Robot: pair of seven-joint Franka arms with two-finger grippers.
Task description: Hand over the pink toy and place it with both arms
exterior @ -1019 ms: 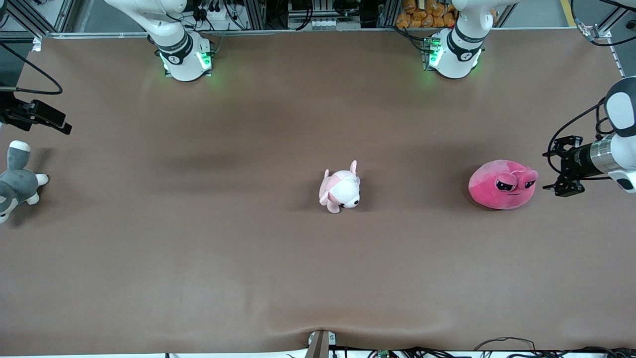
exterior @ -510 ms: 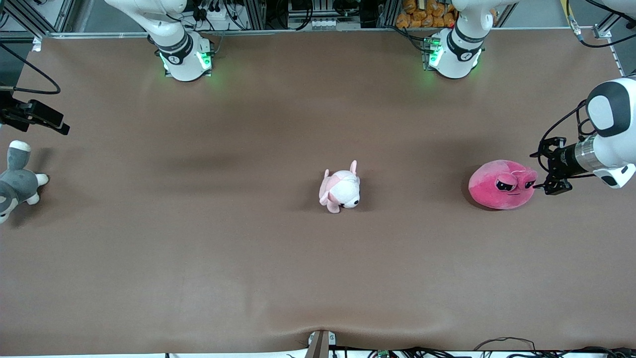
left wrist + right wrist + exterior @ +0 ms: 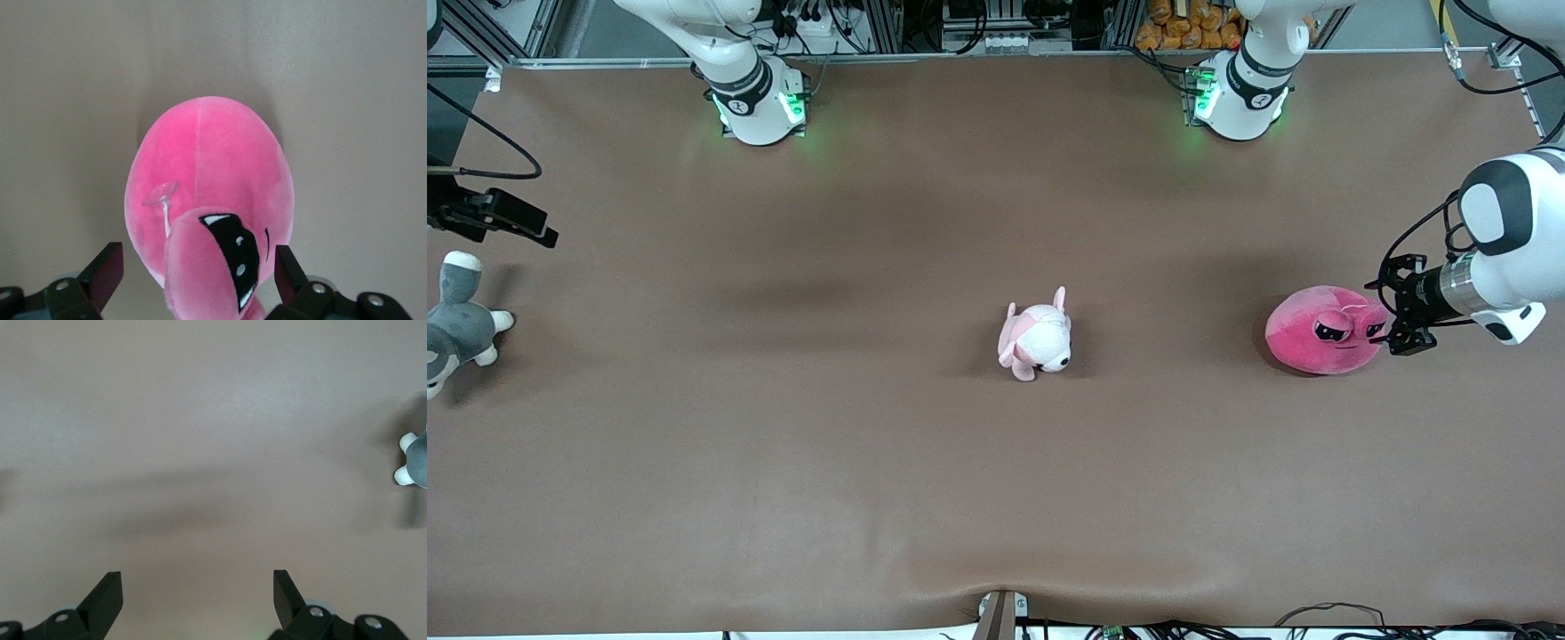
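Note:
The pink toy (image 3: 1319,336) lies on the brown table toward the left arm's end, eyes up. My left gripper (image 3: 1389,315) is above it and open. One finger hangs above each side of the bulging eye end, apart from the plush. In the left wrist view the pink toy (image 3: 207,167) fills the middle, with its black eye between the fingers (image 3: 107,273) of the left gripper (image 3: 198,267). My right gripper (image 3: 538,229) hangs open over the right arm's end of the table. The right gripper (image 3: 197,587) has nothing between its fingers.
A small pale pink-and-white puppy plush (image 3: 1036,340) lies at the table's middle. A grey-and-white plush animal (image 3: 458,329) lies at the right arm's end, its white paws (image 3: 405,459) showing in the right wrist view. The arm bases (image 3: 758,102) stand along the table's back edge.
My left gripper has moved down toward the pink toy, from higher up to above its eye end. The right gripper has barely shifted. The toys lie where they were.

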